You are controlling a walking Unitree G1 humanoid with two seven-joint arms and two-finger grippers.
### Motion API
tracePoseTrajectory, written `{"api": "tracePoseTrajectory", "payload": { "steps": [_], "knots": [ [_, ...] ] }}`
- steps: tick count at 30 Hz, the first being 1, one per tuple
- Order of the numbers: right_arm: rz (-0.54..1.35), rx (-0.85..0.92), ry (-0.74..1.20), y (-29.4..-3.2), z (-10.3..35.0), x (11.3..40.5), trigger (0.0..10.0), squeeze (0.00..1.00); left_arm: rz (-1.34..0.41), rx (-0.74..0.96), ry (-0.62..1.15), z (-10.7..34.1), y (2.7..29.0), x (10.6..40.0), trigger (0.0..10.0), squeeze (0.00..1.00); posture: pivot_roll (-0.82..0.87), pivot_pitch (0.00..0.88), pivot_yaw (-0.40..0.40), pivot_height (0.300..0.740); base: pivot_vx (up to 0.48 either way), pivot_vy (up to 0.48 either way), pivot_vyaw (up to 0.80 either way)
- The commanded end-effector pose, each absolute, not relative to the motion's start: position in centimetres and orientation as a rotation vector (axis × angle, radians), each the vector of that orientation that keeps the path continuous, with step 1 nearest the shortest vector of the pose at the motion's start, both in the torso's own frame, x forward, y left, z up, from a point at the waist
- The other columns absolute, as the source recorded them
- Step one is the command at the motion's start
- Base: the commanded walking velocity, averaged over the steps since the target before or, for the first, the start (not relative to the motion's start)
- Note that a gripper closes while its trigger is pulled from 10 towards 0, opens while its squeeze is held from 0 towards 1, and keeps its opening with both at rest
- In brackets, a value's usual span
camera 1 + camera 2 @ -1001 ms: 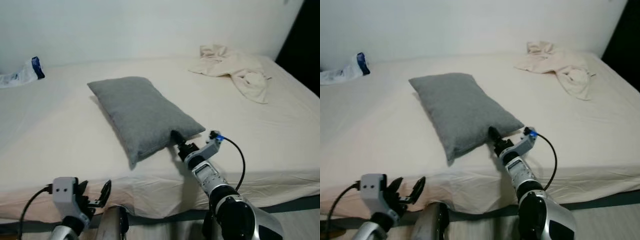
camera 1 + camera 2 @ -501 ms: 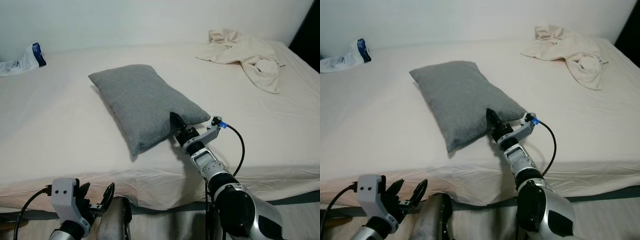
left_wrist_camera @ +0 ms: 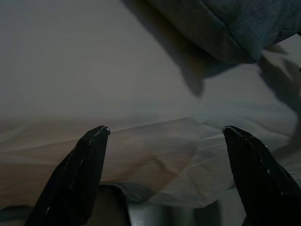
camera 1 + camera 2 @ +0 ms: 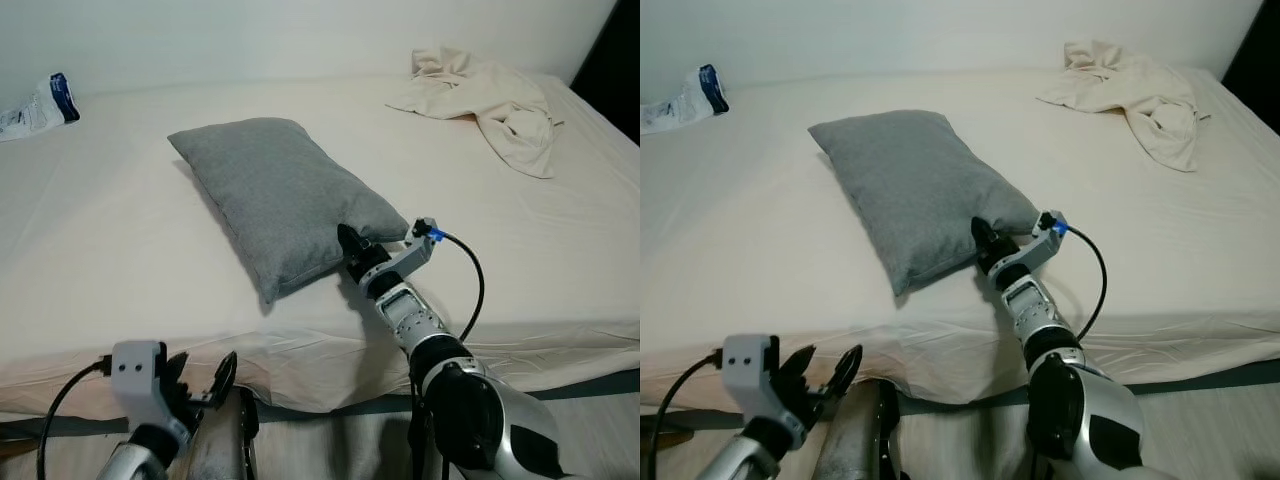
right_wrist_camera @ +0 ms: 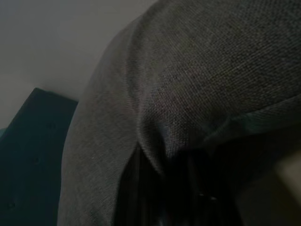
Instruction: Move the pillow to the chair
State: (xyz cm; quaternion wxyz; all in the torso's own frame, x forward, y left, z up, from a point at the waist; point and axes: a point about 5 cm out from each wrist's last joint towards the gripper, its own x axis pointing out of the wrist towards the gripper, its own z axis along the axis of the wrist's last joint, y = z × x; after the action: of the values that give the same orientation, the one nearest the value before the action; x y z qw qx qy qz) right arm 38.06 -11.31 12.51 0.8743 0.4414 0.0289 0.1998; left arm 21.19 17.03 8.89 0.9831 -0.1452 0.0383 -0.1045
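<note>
Your right gripper is at the near right corner of the grey pillow, fingers pinched onto the fabric there (the right wrist view shows the cloth bunched up between them). The pillow lies diagonally on the bed, long axis running from the far left to the near right, its near corner not far from the bed's front edge. There's bare sheet on every side of it: a broad stretch to the left, more to the right and behind. A crumpled cream cloth sits well apart at the far right, and a white and blue packet at the far left by the wall. Your left gripper hangs low in front of the bed's edge, below the mattress line, fingers spread wide and holding nothing; its wrist view looks at the sheet's hanging front edge with the pillow's corner beyond.
</note>
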Motion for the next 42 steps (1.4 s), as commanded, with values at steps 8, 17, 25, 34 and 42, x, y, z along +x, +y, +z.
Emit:
{"api": "tracePoseTrajectory", "payload": {
  "steps": [8,17,25,34,42],
  "knots": [
    [0.493,0.857,0.122,-10.1,10.3,36.5,0.0,0.00,-0.256,-0.285,0.061,8.4,15.7,24.2,10.0,0.00,0.22,0.099,-0.011,0.491,0.000,0.000,0.00],
    [0.710,0.713,0.068,-6.6,11.8,36.0,10.0,0.00,-0.286,-0.298,-0.038,10.2,14.8,29.1,10.0,0.00,0.13,0.000,-0.017,0.491,0.000,0.000,0.00],
    [0.740,0.721,0.043,-7.6,11.5,35.6,10.0,0.00,-0.166,-0.255,-0.095,11.2,17.2,31.6,10.0,0.00,0.13,0.000,-0.027,0.520,0.000,0.000,0.00],
    [0.709,0.701,0.032,-8.0,11.9,35.9,10.0,0.00,-0.065,-0.220,-0.100,10.7,19.8,31.8,10.0,0.00,0.14,0.000,-0.029,0.553,0.000,0.000,0.00],
    [0.660,0.682,0.039,-8.8,12.0,36.3,10.0,0.00,0.075,-0.219,-0.126,10.5,22.9,31.8,10.0,0.00,0.15,0.000,-0.044,0.587,0.000,0.000,0.00]
  ]
}}
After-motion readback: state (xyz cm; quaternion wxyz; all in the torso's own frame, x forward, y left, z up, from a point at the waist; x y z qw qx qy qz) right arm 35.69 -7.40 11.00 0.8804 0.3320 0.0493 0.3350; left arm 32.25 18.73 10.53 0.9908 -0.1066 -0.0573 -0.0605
